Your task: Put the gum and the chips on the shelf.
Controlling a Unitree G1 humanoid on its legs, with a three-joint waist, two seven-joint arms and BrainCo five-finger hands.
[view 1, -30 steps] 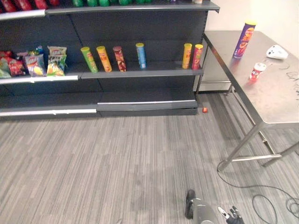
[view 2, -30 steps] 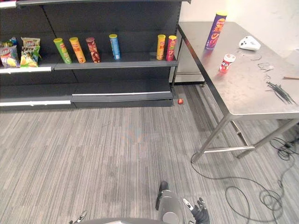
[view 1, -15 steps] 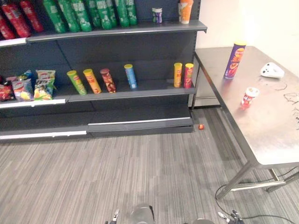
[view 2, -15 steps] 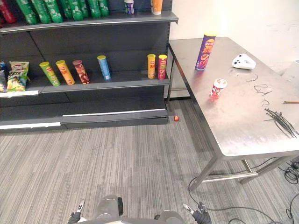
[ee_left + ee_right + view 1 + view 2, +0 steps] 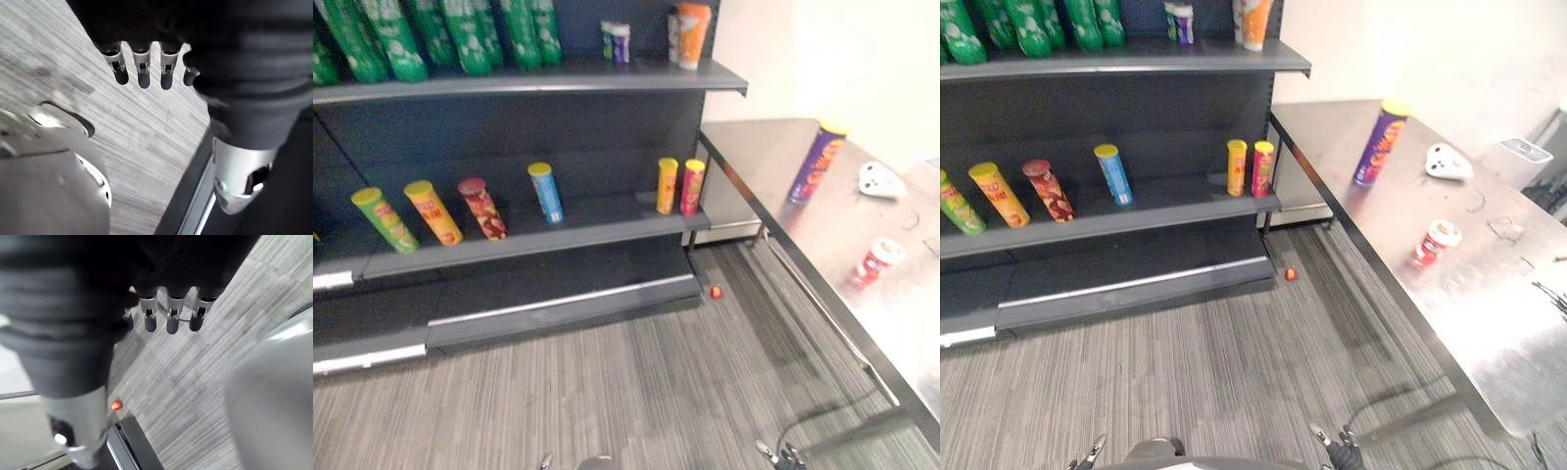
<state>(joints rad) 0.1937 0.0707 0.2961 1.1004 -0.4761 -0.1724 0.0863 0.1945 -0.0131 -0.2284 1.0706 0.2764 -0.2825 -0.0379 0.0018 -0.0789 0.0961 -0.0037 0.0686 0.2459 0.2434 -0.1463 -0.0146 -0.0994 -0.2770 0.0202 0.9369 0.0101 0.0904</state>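
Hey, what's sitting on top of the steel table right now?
On the steel table stand a tall purple chips can and a small red-and-white gum tub; a white object lies farther back. The table's right end is out of frame.

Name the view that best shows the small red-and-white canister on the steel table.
Right eye view: the canister stands whole, steel table all round. In the left eye view it nears the right edge; wrist views face carpet.
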